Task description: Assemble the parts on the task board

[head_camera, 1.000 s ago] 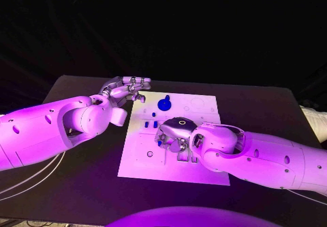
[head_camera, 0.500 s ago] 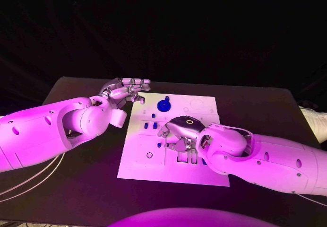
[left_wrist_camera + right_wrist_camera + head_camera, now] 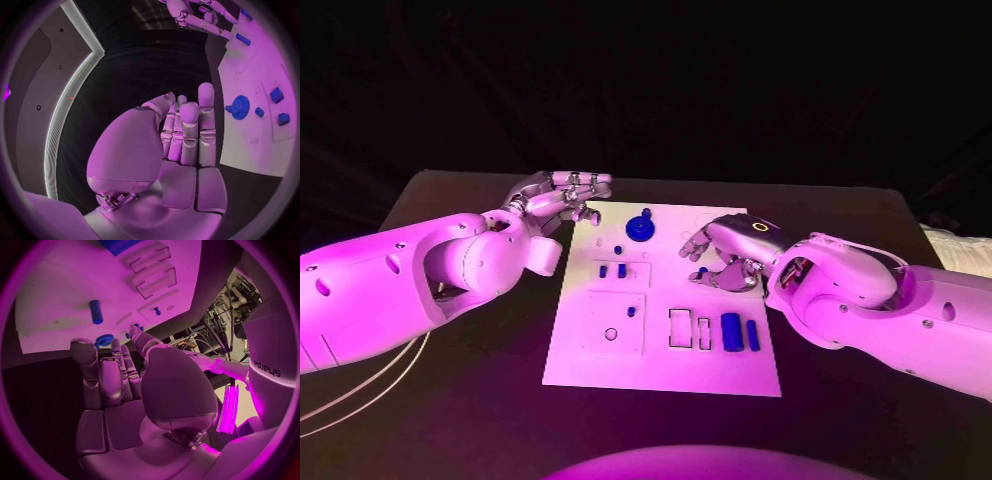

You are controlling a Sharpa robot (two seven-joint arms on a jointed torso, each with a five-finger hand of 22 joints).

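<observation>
Task board [image 3: 589, 352]: flat white plate, matt, smooth, faint recessed outlines. Gear-shaped part [image 3: 640, 227] near left hand's fingertips: blue plastic look, slight sheen. Long blue part [image 3: 731, 329] on the board below the right fingers: smooth plastic, rounded, a little glossy. Left hand [image 3: 563, 196] and right hand [image 3: 723, 250]: silvery metal-look fingers, polished, segmented. Arm shells [image 3: 430, 275]: glossy smooth white plastic, small dark fastener dots. Table [image 3: 473, 400]: black, matt, no shine.
</observation>
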